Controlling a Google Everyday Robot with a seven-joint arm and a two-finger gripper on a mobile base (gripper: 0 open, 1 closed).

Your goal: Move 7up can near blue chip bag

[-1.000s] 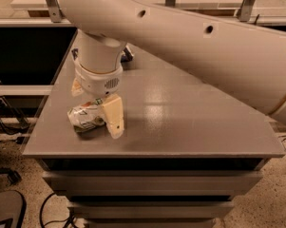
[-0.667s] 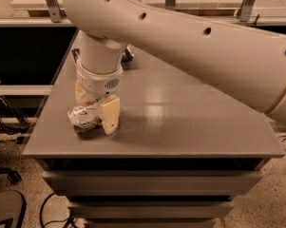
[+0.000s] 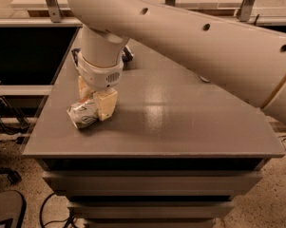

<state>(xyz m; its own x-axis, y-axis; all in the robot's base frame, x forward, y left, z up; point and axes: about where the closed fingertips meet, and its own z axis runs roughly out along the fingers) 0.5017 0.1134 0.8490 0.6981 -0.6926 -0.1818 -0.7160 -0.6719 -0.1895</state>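
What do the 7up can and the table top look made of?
7up can: thin metal, probably aluminium, shiny silver with green print; its wall looks dented. Then the table top: smooth grey laminate or painted metal, semi-gloss judging by its soft reflections. The tool is down at the can.

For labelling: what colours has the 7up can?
The 7up can is silver-white with green markings (camera view); the gripper is over it.

Grey table [image 3: 180, 122], centre; drawers [image 3: 152, 186] at 6 o'clock; cables [image 3: 12, 120] at 9 o'clock; speckled floor [image 3: 19, 158].
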